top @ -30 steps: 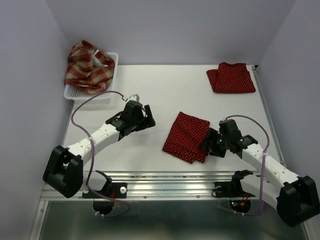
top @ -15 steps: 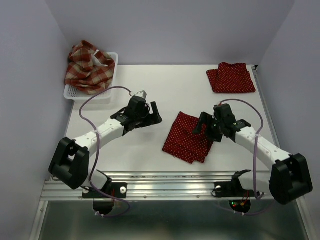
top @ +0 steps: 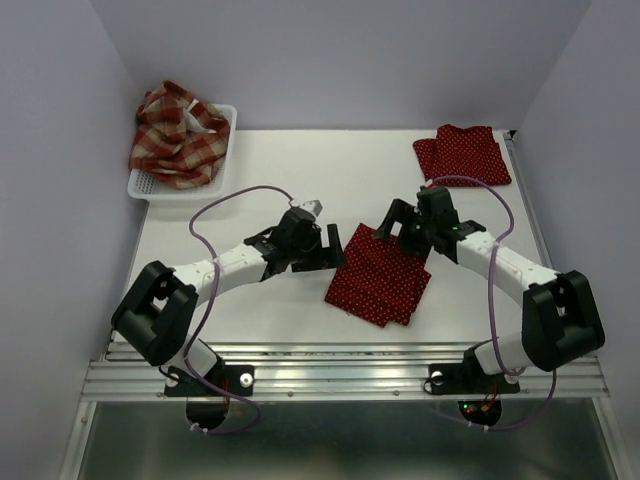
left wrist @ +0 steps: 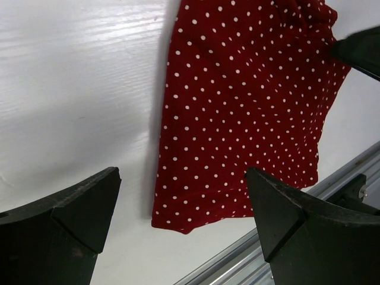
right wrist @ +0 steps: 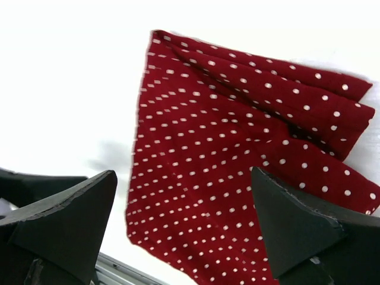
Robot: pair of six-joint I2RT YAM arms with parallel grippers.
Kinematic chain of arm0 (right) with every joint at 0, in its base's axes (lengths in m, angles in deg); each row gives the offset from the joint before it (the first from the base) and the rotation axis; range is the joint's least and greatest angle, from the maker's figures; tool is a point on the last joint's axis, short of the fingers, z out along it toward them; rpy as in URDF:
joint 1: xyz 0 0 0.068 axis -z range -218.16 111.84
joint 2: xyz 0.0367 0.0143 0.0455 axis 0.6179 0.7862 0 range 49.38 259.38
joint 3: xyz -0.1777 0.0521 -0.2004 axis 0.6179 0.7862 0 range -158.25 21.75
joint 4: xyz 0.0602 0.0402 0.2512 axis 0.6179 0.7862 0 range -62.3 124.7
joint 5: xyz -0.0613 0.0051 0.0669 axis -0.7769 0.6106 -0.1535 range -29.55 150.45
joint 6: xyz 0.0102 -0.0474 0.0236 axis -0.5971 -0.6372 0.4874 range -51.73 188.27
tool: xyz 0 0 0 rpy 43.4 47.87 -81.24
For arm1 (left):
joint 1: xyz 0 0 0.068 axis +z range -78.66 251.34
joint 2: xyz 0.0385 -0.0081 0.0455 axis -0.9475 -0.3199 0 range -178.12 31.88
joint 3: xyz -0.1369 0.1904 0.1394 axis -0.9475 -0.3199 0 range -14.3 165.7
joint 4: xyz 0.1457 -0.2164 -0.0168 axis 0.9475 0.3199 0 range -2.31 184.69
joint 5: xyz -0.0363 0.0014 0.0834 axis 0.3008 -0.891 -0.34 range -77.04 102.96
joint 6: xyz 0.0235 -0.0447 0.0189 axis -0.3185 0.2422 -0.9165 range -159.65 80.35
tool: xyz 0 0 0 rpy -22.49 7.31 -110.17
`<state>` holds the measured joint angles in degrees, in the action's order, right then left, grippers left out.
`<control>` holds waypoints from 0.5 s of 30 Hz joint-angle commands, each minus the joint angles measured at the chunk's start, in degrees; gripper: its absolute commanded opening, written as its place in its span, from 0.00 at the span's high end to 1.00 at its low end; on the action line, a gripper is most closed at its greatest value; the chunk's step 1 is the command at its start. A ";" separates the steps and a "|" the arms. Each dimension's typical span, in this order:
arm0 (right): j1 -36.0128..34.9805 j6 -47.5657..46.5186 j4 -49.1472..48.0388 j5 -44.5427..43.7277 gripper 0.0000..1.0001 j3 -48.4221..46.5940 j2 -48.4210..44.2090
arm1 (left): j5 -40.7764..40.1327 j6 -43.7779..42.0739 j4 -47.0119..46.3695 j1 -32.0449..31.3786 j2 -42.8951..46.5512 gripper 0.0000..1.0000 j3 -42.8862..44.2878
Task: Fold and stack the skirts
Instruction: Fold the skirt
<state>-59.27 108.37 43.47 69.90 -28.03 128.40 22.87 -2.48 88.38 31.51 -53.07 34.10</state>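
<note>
The left fingers [left wrist: 65, 219] and right fingers [right wrist: 59, 219] are both wide open and hold nothing, each arm stretched low toward its side of the red polka-dot skirt [top: 380, 278] on the worktop [top: 250, 190].

The polka-dot skirt [left wrist: 249, 113] at the centre is made of soft, matt woven cloth, finely creased. The plaid skirt [top: 178, 135] is seen as crumpled matt cloth in a perforated white plastic basket [top: 145, 186]. The table [left wrist: 77, 71] is finished in smooth white with a faint ribbed sheen. The near rail [top: 340, 362] is made of brushed metal.
</note>
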 commanded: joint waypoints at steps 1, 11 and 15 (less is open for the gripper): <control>-0.43 1.12 -2.59 -1.19 0.00 -0.15 3.68 | 1.25 0.63 -3.41 -1.82 -0.92 0.01 0.46; 0.62 0.87 -0.21 -6.47 0.00 5.48 7.19 | 1.78 -0.69 -3.68 -3.93 -1.88 0.01 0.38; 0.62 -2.65 -0.39 -6.81 0.00 2.94 11.66 | 1.95 -0.52 -3.50 -4.90 -2.77 0.01 0.29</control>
<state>-59.14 109.31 42.49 65.88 -23.72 135.46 23.97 -2.16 86.53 27.60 -55.30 34.10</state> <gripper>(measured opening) 0.995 0.986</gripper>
